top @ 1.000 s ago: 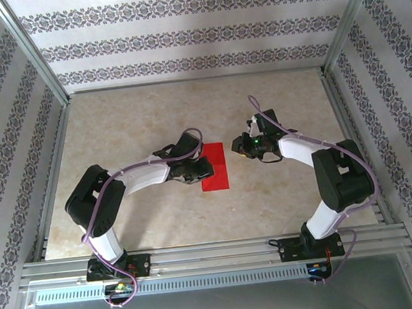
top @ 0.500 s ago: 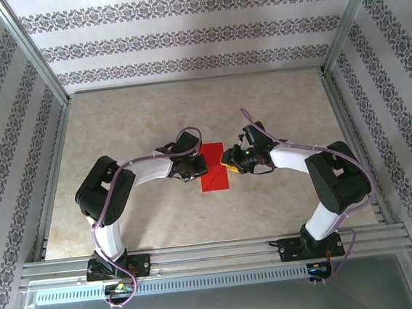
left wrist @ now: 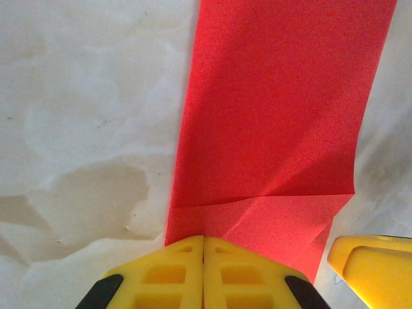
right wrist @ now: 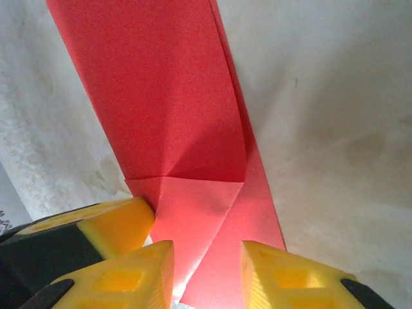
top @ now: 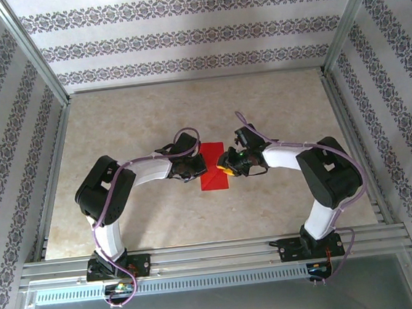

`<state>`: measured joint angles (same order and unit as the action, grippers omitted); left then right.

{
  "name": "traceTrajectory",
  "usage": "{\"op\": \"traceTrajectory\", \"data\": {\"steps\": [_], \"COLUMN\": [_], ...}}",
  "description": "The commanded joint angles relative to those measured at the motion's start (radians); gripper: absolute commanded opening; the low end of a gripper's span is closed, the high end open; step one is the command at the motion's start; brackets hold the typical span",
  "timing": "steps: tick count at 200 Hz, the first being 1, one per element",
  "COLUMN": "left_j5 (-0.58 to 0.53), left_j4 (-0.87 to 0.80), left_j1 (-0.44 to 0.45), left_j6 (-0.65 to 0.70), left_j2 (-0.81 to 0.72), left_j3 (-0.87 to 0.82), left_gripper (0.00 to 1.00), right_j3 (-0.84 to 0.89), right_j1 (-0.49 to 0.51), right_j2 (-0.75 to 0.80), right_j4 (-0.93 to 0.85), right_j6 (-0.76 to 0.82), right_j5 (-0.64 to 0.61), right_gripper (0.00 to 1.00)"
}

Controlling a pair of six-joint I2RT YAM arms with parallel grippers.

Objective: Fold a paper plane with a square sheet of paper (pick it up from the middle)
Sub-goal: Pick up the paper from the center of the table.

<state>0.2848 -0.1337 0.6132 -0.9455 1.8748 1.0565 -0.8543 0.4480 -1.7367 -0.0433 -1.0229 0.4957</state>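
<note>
The square sheet of paper (top: pixel 210 155) is bright red and lies on the table as a narrow folded strip between my two grippers. In the left wrist view the paper (left wrist: pixel 277 109) shows a cross crease and a diagonal crease near its close end. My left gripper (top: pixel 193 172) (left wrist: pixel 203 239) is shut, its yellow tips resting on that end's edge. My right gripper (top: pixel 228 168) (right wrist: pixel 206 257) is open, its fingers (right wrist: pixel 277 270) astride a folded corner flap of the paper (right wrist: pixel 161 96). A left finger (right wrist: pixel 106 225) sits just beside it.
The pale marbled tabletop (top: pixel 137 117) stretches around the paper. Aluminium frame rails (top: pixel 201 253) run along the near edge and patterned walls (top: pixel 180 40) close in the back and sides. A right-gripper finger (left wrist: pixel 376 261) shows at the left wrist view's lower right.
My right arm has swung left and down, bringing its gripper onto the paper's right edge. My left gripper has closed fully and shifted slightly at the paper's left edge.
</note>
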Motion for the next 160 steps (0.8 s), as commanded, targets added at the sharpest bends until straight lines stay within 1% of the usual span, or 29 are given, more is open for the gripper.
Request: {"op": "traceTrajectory", "data": {"steps": [1, 65, 101, 139, 160], "left_j5": [-0.013, -0.006, -0.003, -0.004, -0.004], "left_j4": [-0.009, -0.001, -0.002, -0.006, -0.007], "left_j1": [-0.009, -0.009, -0.009, -0.009, -0.009], "left_j6": [-0.022, -0.027, -0.029, -0.029, -0.029], "left_j2": [0.025, 0.026, 0.026, 0.026, 0.025], "left_j3": [-0.032, -0.041, -0.042, -0.043, -0.044], "left_gripper": [0.08, 0.07, 0.07, 0.08, 0.07], "right_j3": [-0.038, -0.055, -0.064, -0.069, -0.07], "right_j1": [0.012, 0.021, 0.024, 0.027, 0.029], "right_j2": [-0.022, -0.047, -0.064, -0.07, -0.075], "right_j4": [-0.03, -0.046, -0.037, -0.017, -0.008], "right_j6": [-0.018, -0.014, -0.012, -0.004, -0.005], "right_j5": [-0.035, -0.05, -0.034, -0.011, -0.001], "right_gripper": [0.33, 0.33, 0.33, 0.27, 0.27]}}
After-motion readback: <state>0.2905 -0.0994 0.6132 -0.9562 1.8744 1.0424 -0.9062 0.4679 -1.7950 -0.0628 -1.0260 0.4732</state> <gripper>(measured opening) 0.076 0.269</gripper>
